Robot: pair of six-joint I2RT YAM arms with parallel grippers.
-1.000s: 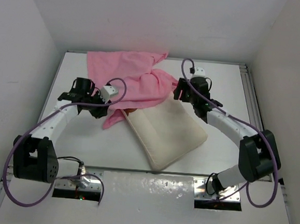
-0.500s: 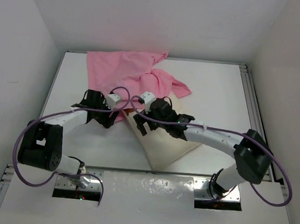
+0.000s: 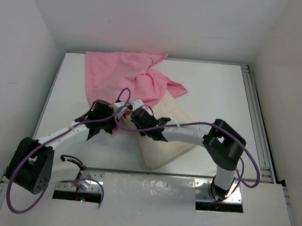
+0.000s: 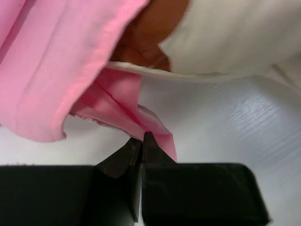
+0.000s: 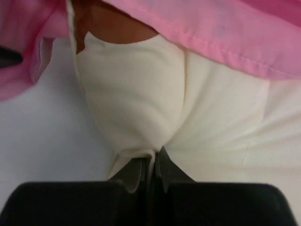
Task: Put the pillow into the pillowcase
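A second ago our two hands stand well apart with their fingers spread, one on the left of the pink cloth and one at the far right corner of the cushion. Now both have come together at the pillow's far-left corner and pinched shut. The left hand [image 4: 142,140] is clamped on a thin near corner of the pillowcase [image 4: 51,70], the pink hem folded between its tips. The right hand [image 5: 150,160], having swung across from the right, is clamped on a bunched tuck of the pillow [image 5: 136,94], just beside the left one.

We judge this to be the start of the stuffing: one hand holds the mouth of the sack and the other holds the cushion's corner, ready to feed one into the other. So far only that corner lies under the pink edge. The rest of the pillow lies bare and aslant in the middle of the surface [image 3: 221,87], and the pillowcase lies crumpled from there toward the far left.

The surface is plain white with a metal rail along its right side. White walls [image 3: 148,18] close it in on the left, right and far sides.
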